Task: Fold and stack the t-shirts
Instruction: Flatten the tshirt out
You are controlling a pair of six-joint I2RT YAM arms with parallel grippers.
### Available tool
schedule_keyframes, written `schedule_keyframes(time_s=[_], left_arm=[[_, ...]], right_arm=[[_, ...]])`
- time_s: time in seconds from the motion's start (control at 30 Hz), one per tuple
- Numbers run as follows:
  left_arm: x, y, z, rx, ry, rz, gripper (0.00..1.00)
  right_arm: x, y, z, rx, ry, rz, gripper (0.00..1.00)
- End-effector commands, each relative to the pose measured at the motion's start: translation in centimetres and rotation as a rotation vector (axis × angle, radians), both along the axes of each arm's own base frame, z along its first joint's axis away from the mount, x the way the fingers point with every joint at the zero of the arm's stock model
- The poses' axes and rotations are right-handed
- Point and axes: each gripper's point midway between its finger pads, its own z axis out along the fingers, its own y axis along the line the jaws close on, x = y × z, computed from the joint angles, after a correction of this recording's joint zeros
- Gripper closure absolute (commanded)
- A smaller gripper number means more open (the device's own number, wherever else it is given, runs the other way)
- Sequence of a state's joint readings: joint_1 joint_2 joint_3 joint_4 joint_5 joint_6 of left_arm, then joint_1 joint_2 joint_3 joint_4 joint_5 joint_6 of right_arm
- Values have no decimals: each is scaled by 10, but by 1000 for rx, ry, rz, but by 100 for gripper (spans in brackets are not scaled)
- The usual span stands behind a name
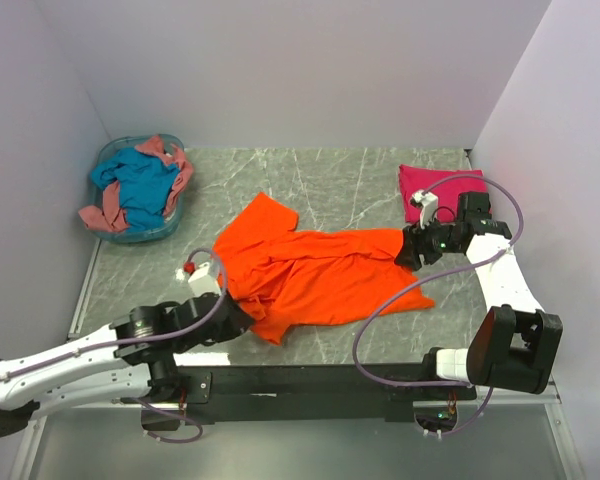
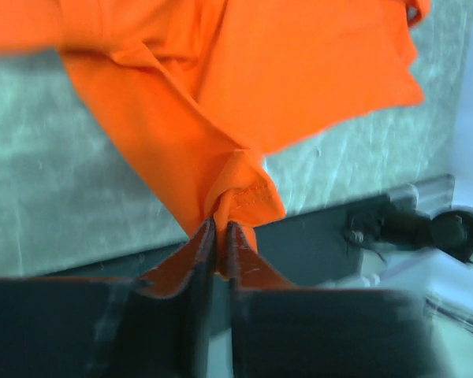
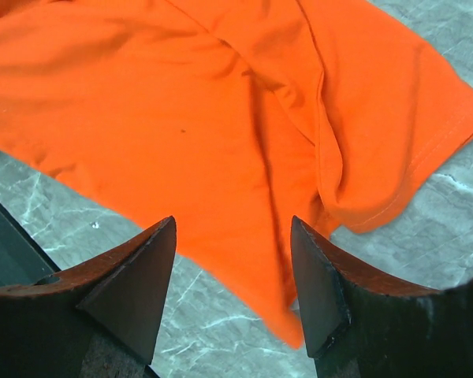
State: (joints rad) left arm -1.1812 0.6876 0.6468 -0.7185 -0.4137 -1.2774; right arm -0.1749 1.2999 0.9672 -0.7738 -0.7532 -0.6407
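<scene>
Orange t-shirt (image 2: pixel 221 142) — left jaws pinch it, wrist-view only.

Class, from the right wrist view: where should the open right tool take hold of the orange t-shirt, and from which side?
Best the pointed corner of the orange t-shirt, approached from above: that tip lies flat on the table, directly below the open right tool.

**Orange shirt unfolded, others aside**

The orange t-shirt (image 1: pixel 310 270) lies rumpled across the middle of the table (image 1: pixel 330 180). The magenta-pink t-shirt (image 1: pixel 425 185) sits folded at the far right. The teal-blue t-shirt (image 1: pixel 140 185) and salmon-pink t-shirt (image 1: pixel 100 215) are heaped together in the basket (image 1: pixel 140 238), far left.
</scene>
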Motion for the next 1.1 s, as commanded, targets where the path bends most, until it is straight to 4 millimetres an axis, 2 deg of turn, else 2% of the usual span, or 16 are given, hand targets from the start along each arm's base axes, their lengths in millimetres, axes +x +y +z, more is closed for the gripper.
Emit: schedule_keyframes(time_s=[0.0, 0.07, 0.17, 0.2, 0.33, 0.43, 0.5, 0.53, 0.57, 0.6, 0.63, 0.7, 0.73, 0.83, 0.93, 1.07], left_arm=[[-26, 1, 1, -98, 116, -42, 83], [-29, 7, 12, -141, 107, -41, 78], [-24, 23, 33, -177, 53, 6, 61], [-21, 26, 40, -184, 24, 14, 50], [8, 31, 64, -159, -144, 77, 33], [32, 17, 77, -72, -273, 66, 22], [60, 8, 91, 10, -366, 72, 18], [83, 19, 96, 43, -390, 132, 17], [90, 8, 100, 15, -387, 70, 17], [107, 4, 116, -8, -460, 45, 17], [135, 16, 113, 0, -462, 80, 17], [146, 6, 115, -31, -480, -44, 17], [170, 16, 115, -11, -481, -14, 16], [197, 23, 104, 63, -431, -73, 17], [210, 33, 94, 169, -414, -82, 19], [207, 51, 89, 258, -429, -54, 18]], right_arm=[[-2, 2, 8, 6, -33, 21, 33], [-1, 1, 9, 1, -35, 21, 33], [2, -3, 6, -20, -30, 21, 33], [4, -5, 6, -28, -29, 20, 33], [27, -23, 0, -111, -19, -10, 33], [45, -32, -10, -143, 21, -19, 33], [53, -40, -19, -174, 45, -27, 33], [56, -40, -21, -184, 47, -22, 33], [57, -44, -26, -207, 60, -27, 33], [59, -45, -27, -219, 58, -13, 33], [55, -45, -34, -226, 90, 1, 34], [52, -43, -39, -242, 106, 33, 35], [48, -42, -43, -248, 120, 48, 35], [41, -40, -54, -299, 146, 90, 37], [42, -39, -64, -366, 154, 103, 39], [46, -36, -77, -436, 165, 110, 42]])
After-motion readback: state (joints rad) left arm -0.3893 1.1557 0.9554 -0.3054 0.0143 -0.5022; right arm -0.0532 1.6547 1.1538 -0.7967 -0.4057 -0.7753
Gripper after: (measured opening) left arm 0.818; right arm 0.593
